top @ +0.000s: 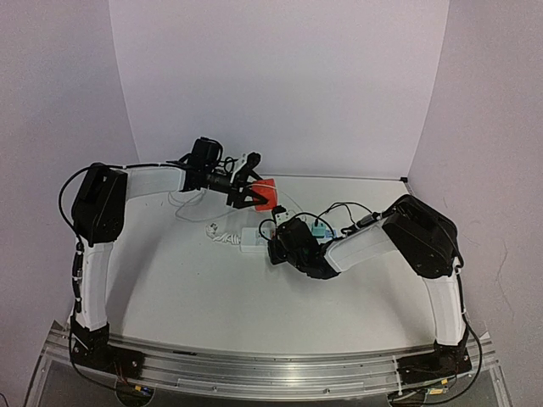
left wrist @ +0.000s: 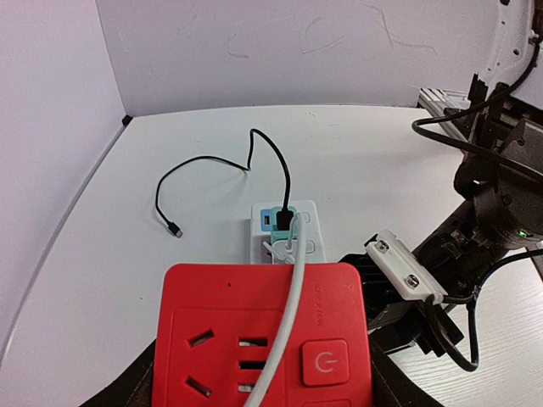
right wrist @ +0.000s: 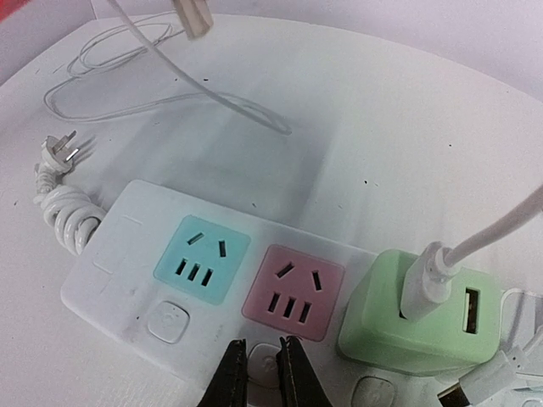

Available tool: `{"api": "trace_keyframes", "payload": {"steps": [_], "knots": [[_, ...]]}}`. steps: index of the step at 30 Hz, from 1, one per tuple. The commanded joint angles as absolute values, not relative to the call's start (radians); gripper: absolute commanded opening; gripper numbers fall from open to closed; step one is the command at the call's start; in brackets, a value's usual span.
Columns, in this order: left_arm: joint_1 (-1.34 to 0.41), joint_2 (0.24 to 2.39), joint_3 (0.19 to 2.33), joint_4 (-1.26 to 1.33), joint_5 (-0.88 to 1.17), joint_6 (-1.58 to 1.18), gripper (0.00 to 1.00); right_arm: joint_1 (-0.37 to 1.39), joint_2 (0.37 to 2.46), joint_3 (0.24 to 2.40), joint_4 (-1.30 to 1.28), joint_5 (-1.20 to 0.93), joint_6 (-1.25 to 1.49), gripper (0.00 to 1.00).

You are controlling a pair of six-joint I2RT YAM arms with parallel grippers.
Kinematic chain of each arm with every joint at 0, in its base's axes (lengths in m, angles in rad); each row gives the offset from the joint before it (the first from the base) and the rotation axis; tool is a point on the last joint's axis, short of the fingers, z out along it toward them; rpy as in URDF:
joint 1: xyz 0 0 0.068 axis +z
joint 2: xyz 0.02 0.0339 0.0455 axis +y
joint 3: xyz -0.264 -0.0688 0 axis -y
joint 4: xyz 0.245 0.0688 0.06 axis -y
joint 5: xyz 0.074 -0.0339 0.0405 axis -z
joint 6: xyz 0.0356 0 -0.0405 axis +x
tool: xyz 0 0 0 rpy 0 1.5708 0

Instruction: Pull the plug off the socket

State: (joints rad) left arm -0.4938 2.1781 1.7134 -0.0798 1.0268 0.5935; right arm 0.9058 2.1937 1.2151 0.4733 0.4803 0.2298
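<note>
Socket: long white strip, laid flat on the table. It is seen near centre in the top view, running roughly 9 to 3 o'clock and partly covered by the right arm.

Right wrist view:
- A blue outlet panel is noted, with a pink outlet panel at its 3 o'clock.
- A green adapter is seated in the strip further toward 3 o'clock.
- A white cable is plugged into the adapter and led off toward 2 o'clock.
- The strip's own coiled cord is bunched at the 9 o'clock end. Its pronged plug lies loose on the table at the coil's 12 o'clock.

Right gripper: fingers are drawn almost together with only a narrow slit left, and nothing is seen between them. The tips are set at the strip's 6 o'clock edge, below the blue and pink panels.

Left gripper: closed partway on a red cube, which is clamped by its two sides. The cube's outlet face and power button are turned to the wrist camera. In the top view the cube is found at 12 o'clock of the strip's left end, apart from it.

A black cable is run from the green adapter over the table toward 2 o'clock, its free end lying loose.
</note>
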Motion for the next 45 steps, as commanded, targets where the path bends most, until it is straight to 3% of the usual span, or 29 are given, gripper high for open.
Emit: {"api": "trace_keyframes", "payload": {"steps": [1,16,21,26,30,39,45], "knots": [[-0.499,2.125,1.755,-0.186,1.076,0.701,0.0,0.913,2.289,1.168,0.177,0.419,0.219,0.13],[-0.458,2.08,1.755,-0.58,1.017,1.032,0.0,0.913,2.243,1.214,0.173,0.401,0.146,0.16],[-0.431,2.083,1.77,-0.625,1.04,1.021,0.0,0.914,2.192,1.219,0.173,0.348,0.099,0.19],[-0.428,2.089,1.75,-0.522,1.062,0.806,0.0,0.913,2.128,1.231,0.179,0.294,0.067,0.26],[-0.429,2.092,1.735,-0.447,1.065,0.619,0.0,0.916,2.081,1.238,0.204,0.25,0.055,0.4],[-0.429,2.06,1.655,-0.308,0.998,0.263,0.0,0.933,1.961,1.22,0.303,0.254,0.051,0.89],[-0.43,2.063,1.648,-0.262,1.03,0.092,0.0,0.954,1.967,1.218,0.48,0.311,0.094,0.93]]}}
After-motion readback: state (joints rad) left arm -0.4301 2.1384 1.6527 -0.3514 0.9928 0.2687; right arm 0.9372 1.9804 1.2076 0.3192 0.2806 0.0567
